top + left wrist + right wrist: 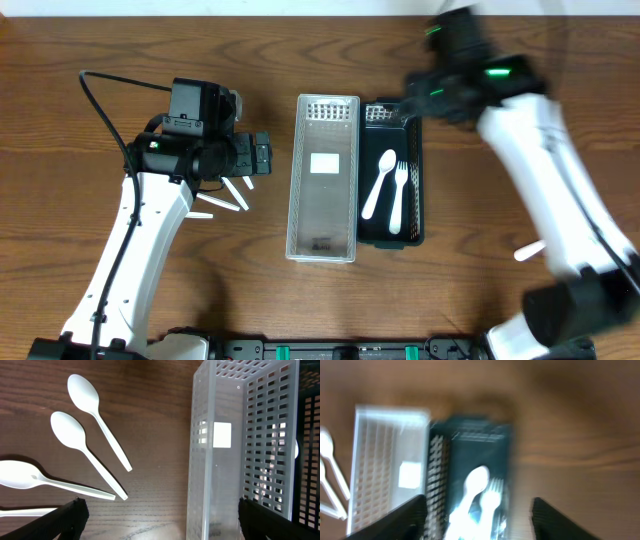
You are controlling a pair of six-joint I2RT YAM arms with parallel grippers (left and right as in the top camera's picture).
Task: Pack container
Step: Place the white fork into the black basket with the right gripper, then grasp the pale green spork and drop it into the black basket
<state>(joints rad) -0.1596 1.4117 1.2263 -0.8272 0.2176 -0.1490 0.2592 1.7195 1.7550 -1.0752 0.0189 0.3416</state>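
Partly packed: spoon [380,185], fork [399,195] in black bin [418,205] under released right pincer [480,515]; loose spoons [82,392] beside released left pincer [160,515], clear bin [200,460] seemingly empty.

L arm [135,250]: white shell links, blk joints, small green LED. Thin blk cable [100,100] curves alongside. L gripper [262,155]: blk, boxy housing behind. R arm [540,170]: white links, blk wrist w/ green LEDs [495,72], blurred.

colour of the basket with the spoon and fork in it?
Black, with slotted walls. The basket shows best in the overhead view; the right wrist view is blurred.
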